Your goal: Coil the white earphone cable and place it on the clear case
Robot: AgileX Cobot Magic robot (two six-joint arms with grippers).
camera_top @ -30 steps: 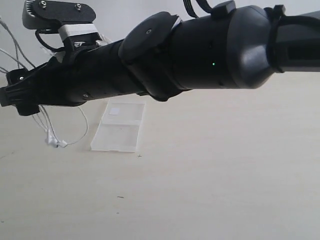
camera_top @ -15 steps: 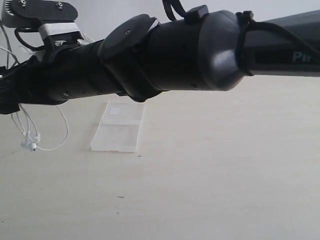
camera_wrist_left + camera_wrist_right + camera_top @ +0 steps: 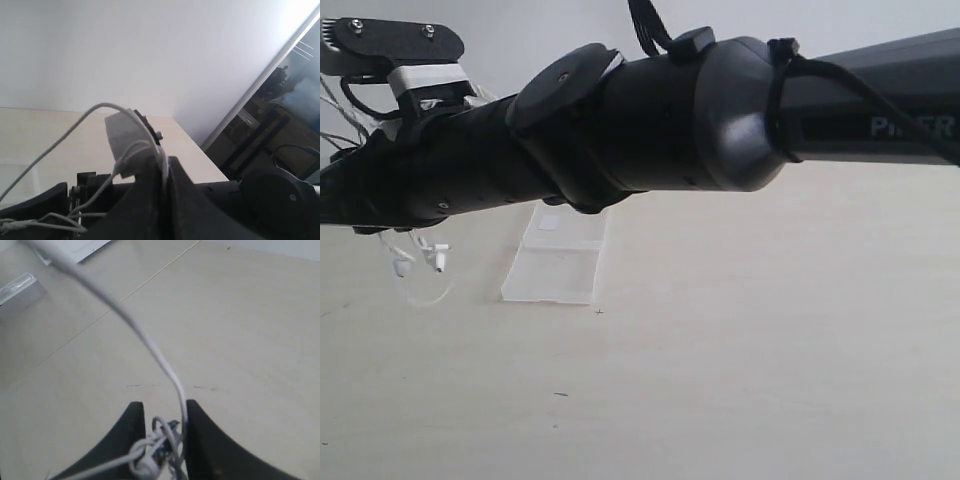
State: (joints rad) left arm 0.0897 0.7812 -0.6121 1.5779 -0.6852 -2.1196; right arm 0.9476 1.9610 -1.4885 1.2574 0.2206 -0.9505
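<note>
Found the cable [image 3: 400,266] bunched at the far left of the exterior view, dangling in loose loops below the end of the black arm [image 3: 670,120], with its two earbuds [image 3: 439,258] hanging side by side. Could not tell whether the lowest loop touched the bench [image 3: 740,380]. Saw none of it on the case [image 3: 558,262]; placed it just to the left of the case in that view, apart from it. Found the case lying flat and opened out on the bench, two panels end to end, the small white patch on the far panel showing just under the arm.

In the right wrist view, saw a tangled knot of the cable wedged between the two black fingers of the right tool [image 3: 164,410], still closing on the knot. Traced one strand rising out of that knot and away over the bench, blurred near the lens.

In the left wrist view, saw another strand draped in an arch over a pale part [image 3: 122,135] of the right arm, with thinner strands trailing low beside the dark body. Found the left tool closed. Noted a plain white wall [image 3: 150,50] behind it. Saw the arm reaching across the exterior view from the right edge to the left, covering the upper part.
</note>
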